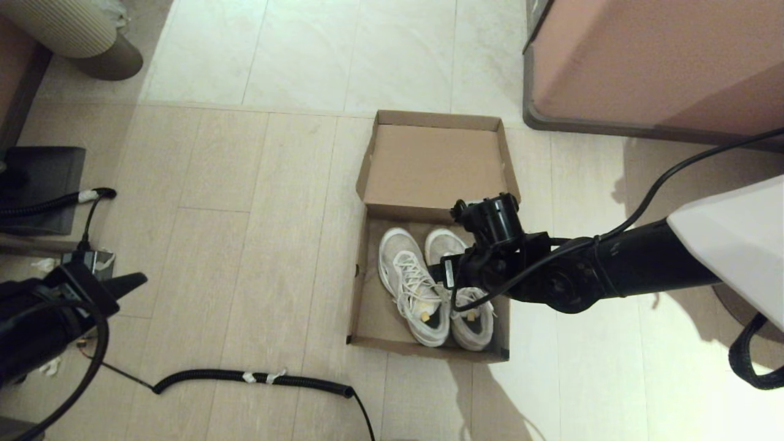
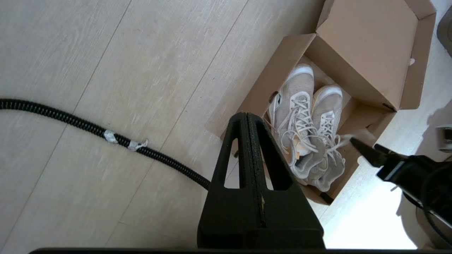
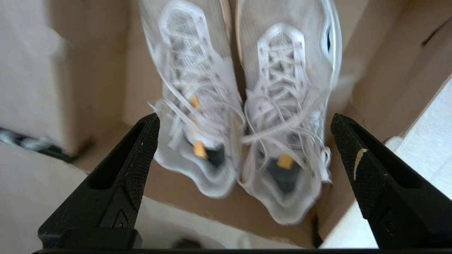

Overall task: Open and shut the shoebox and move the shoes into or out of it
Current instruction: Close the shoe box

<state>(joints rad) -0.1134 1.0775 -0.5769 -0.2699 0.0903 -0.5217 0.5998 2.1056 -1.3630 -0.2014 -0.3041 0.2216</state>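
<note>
The brown cardboard shoebox [image 1: 367,306] stands open on the floor, with its lid [image 1: 432,162] flipped back flat on the far side. Both white lace-up shoes lie side by side inside, toes toward the lid: one on the left [image 1: 407,285], one on the right [image 1: 474,321]. My right gripper [image 3: 244,120] hovers open just above the heels of the shoes [image 3: 240,106], its fingers spread wide and touching nothing. In the head view its wrist [image 1: 490,245] covers part of the right shoe. My left gripper [image 2: 246,115] is shut and empty, off to the left of the box [image 2: 353,116].
A black corrugated cable [image 1: 257,376] lies on the floor in front of and left of the box. The large pinkish cabinet [image 1: 649,61] stands at the far right. A dark flat object [image 1: 43,184] and a ribbed beige item [image 1: 73,30] are at the far left.
</note>
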